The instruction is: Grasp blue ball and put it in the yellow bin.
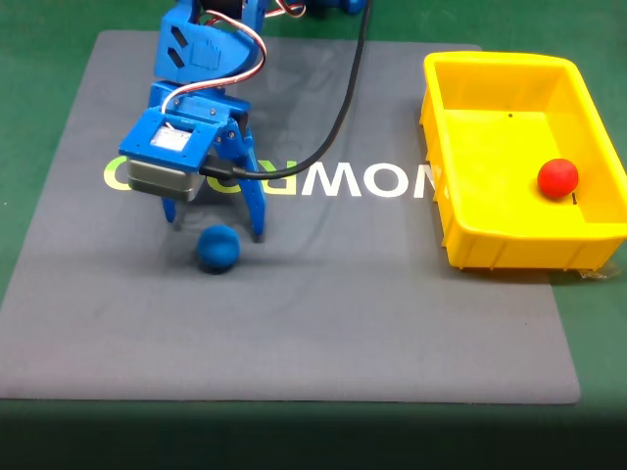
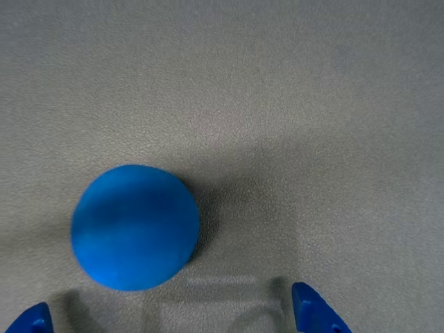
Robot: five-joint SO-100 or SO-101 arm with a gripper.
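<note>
Fixed view first: grey mat (image 1: 323,323), yellow bin (image 1: 460,211) off to the right with a red ball (image 1: 557,177) inside. Arm's pitched steeply down over the mat's left half, gripper (image 1: 214,223) spread wide, holding nothing. And the blue ball (image 1: 217,248) sits on the mat just ahead of the fingertips, nearer the left finger in the wrist view (image 2: 135,227), not yet straddled!

A: Any lettering to read?

B: Only on the grey mat (image 1: 294,323) in the fixed view: large white letters, upside down, right of centre. "NOW" is clear; the arm covers the rest, beside a green ring-shaped mark.
</note>
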